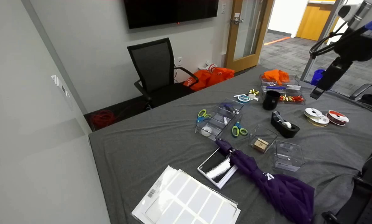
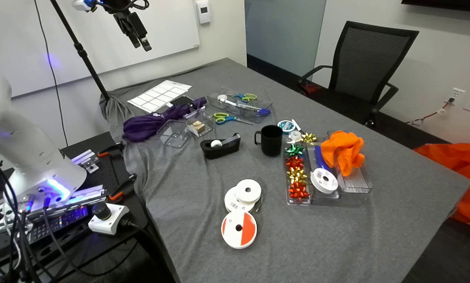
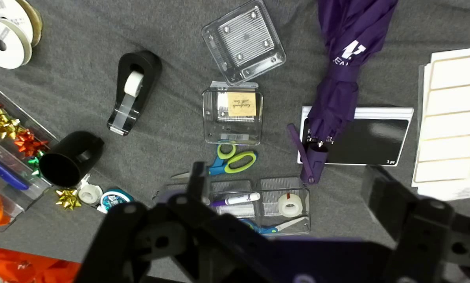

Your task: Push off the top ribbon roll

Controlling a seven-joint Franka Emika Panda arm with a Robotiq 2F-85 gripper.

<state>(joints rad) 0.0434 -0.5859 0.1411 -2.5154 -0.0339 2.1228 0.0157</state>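
Note:
The top ribbon roll is a flat white spool with a dark centre hole (image 1: 313,112) (image 2: 248,191). It rests on another white ribbon roll (image 1: 322,120) (image 2: 233,201), overlapping it and partly hiding it. In the wrist view the top roll (image 3: 6,50) lies at the upper left edge, with the roll below it (image 3: 16,11) partly cut off. A spool with a red and white face (image 1: 339,117) (image 2: 238,229) sits beside the pair. My gripper (image 1: 317,92) (image 2: 141,44) (image 3: 288,177) is open and empty, high above the table and away from the rolls.
A black tape dispenser (image 2: 220,147) and a black mug (image 2: 271,140) stand near the rolls. A clear tray of bows (image 2: 297,173) holds another white spool (image 2: 324,180) and orange cloth (image 2: 343,151) beside it. A purple umbrella (image 1: 266,177), clear boxes (image 1: 288,155) and scissors (image 1: 239,130) lie farther off.

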